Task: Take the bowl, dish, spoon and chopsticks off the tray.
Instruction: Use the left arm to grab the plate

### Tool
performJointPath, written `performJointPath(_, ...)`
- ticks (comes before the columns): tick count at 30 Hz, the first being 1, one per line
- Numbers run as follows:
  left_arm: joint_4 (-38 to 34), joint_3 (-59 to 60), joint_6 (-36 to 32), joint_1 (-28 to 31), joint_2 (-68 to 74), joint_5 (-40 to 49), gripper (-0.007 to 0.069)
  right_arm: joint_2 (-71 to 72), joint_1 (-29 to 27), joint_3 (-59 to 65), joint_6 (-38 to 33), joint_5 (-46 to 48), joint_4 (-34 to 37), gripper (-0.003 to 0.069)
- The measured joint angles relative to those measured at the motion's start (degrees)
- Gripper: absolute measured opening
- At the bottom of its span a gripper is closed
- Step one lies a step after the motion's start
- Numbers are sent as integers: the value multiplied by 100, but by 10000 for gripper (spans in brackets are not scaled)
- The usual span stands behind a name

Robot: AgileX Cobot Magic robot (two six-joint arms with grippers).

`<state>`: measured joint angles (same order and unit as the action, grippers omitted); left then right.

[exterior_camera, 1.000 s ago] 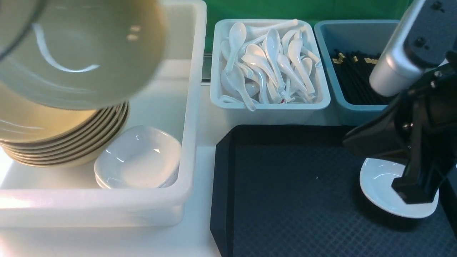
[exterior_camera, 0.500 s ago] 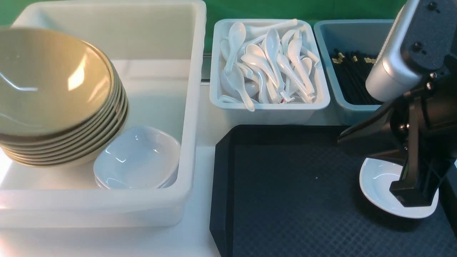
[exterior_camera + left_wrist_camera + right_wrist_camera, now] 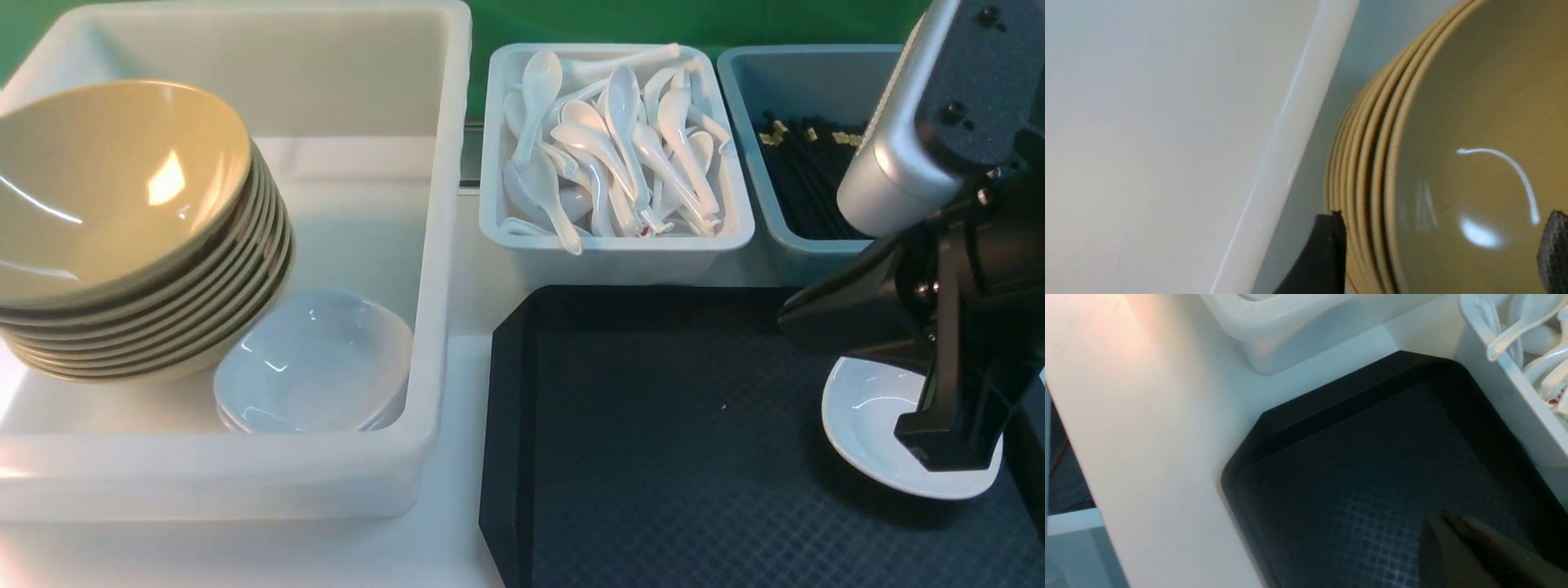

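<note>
Glazed white ceramic, probably light, slippery and chippable, was seen in the dish [image 3: 873,425] on the tray [image 3: 653,490], best pinched at its rim. It was partly masked by the right gripper [image 3: 1453,539], clenched empty; the left gripper [image 3: 1437,249] was spread, released, its arm cut off in front.

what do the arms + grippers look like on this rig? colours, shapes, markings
Right arm: silver rounded housing, dark grey speckled panel with recessed black screws. Right gripper: black, angular, small shiny screws. Left gripper: dark fingers, ridged texture on one. Left arm out of view; no cables or lettering visible.
</note>
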<state>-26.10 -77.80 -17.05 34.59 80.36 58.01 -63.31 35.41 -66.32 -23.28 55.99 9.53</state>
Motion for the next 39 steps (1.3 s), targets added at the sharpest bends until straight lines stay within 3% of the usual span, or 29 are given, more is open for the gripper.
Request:
performJointPath(3, 79, -472, 181, -513, -378, 261, 584, 0, 0, -15, 358, 38, -507, 34)
performJointPath(6, 78, -705, 233, -1681, -645, 381, 549, 0, 0, -132, 1007, 391, -1449, 34)
performJointPath(9, 155, -724, 335, -3311, -602, 425, 523, 0, 0, -267, 1606, 967, -2333, 34)
performJointPath(11, 468, -724, 570, -4760, -265, 282, 515, 22, 0, -307, 1999, 1363, -2815, 34)
performJointPath(12, 543, -724, 612, -4876, -225, 260, 514, 30, 0, -307, 2030, 1385, -2843, 34)
performJointPath(13, 809, -724, 743, -5635, 83, 52, 513, 105, 0, -288, 2199, 1476, -2958, 34)
performJointPath(15, 1136, -724, 915, -6598, 671, -360, 513, 321, 0, -217, 2374, 1525, -2943, 34)
performJointPath(16, 1157, -731, 930, -6672, 785, -395, 513, 346, 0, -208, 2383, 1525, -2943, 34)
performJointPath(18, 1245, -843, 1042, -7400, 1434, -755, 513, 655, 0, -97, 2555, 1548, -2874, 34)
performJointPath(21, 1171, -1273, 1052, -7955, 2309, -981, 513, 1163, 0, 108, 2685, 1584, -2792, 34)
performJointPath(26, 1067, -2274, 1047, -8349, 3542, -1082, 513, 1833, 0, 396, 2921, 1623, -2770, 34)
performJointPath(39, 53, -4044, 1054, -8436, 5808, -1378, 499, 2345, 0, 891, 2986, 1651, -2741, 34)
